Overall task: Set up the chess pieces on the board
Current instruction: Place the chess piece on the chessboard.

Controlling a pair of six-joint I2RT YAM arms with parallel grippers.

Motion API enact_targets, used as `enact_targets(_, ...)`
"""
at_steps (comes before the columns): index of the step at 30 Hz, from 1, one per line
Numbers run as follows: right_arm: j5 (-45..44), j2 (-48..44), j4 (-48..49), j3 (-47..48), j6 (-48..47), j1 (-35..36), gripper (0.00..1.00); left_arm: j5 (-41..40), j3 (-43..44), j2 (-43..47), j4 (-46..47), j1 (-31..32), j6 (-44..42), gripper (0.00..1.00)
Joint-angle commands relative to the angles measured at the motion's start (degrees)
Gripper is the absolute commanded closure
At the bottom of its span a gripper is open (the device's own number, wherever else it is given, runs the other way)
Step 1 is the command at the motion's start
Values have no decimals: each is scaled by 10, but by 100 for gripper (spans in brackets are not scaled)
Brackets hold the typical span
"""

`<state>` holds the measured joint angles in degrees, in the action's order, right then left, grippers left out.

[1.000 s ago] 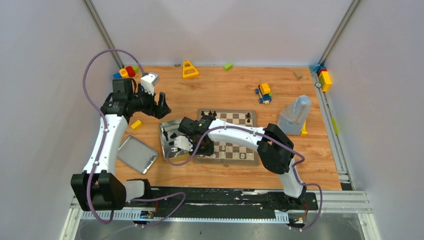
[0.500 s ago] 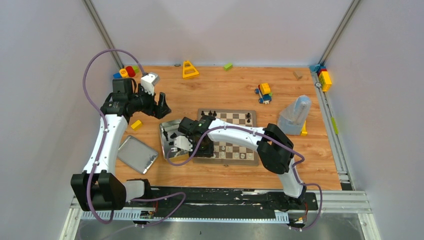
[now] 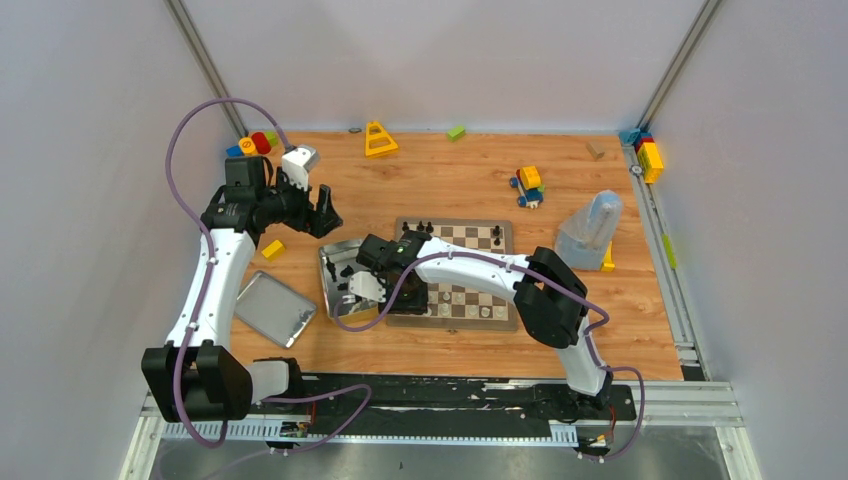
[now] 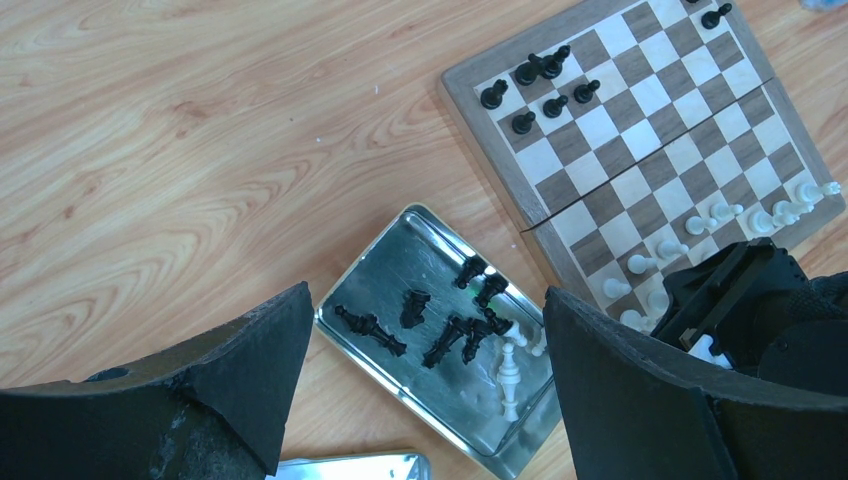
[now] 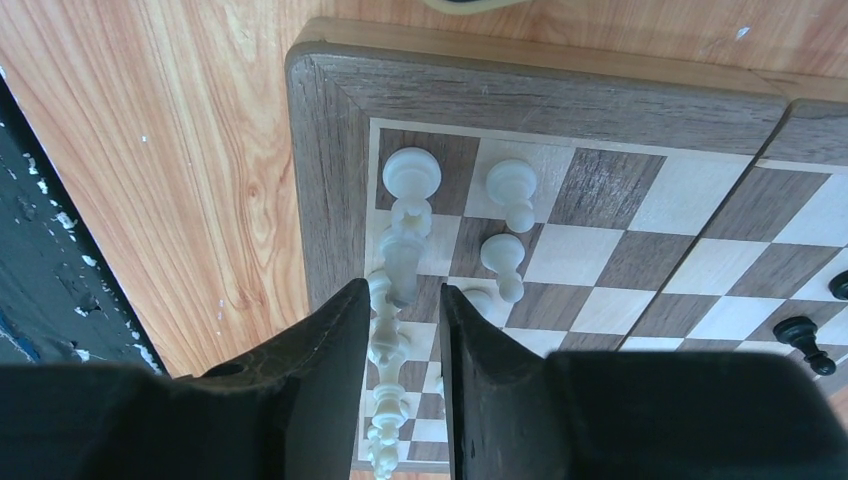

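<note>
Over the board's [image 5: 330,150] near-left corner, right gripper [image 5: 400,295] slightly parted.
Several white pieces [image 5: 412,175] stand in the corner rows, one just past its tips (nothing pinched, by the look). Left gripper [image 4: 428,300] hangs spread wide above the tin [image 4: 400,240], where black pieces [image 4: 445,340] lie loose.

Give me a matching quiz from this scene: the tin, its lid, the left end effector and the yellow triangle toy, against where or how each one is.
1. tin
2. lid
3. left end effector
4. yellow triangle toy

A. jaws wide open
B. near the table's far edge
C. holds loose chess pieces
D. lying flat beside the tin

Pairs: 1-C, 2-D, 3-A, 4-B
</note>
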<state>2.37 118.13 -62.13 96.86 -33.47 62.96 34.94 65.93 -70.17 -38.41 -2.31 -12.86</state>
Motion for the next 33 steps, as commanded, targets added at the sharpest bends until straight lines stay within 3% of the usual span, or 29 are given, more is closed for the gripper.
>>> enact_targets(1, -13, -8, -4, -5, 9, -1, 68, 13, -2, 9, 2, -2, -5, 7)
enact_targets(12, -15, -17, -4, -22, 12, -5, 69, 11, -2, 10, 0, -2, -5, 7)
enact_targets(33, -23, -28, -5, -42, 12, -12, 82, 14, -1, 7, -1, -3, -5, 7)
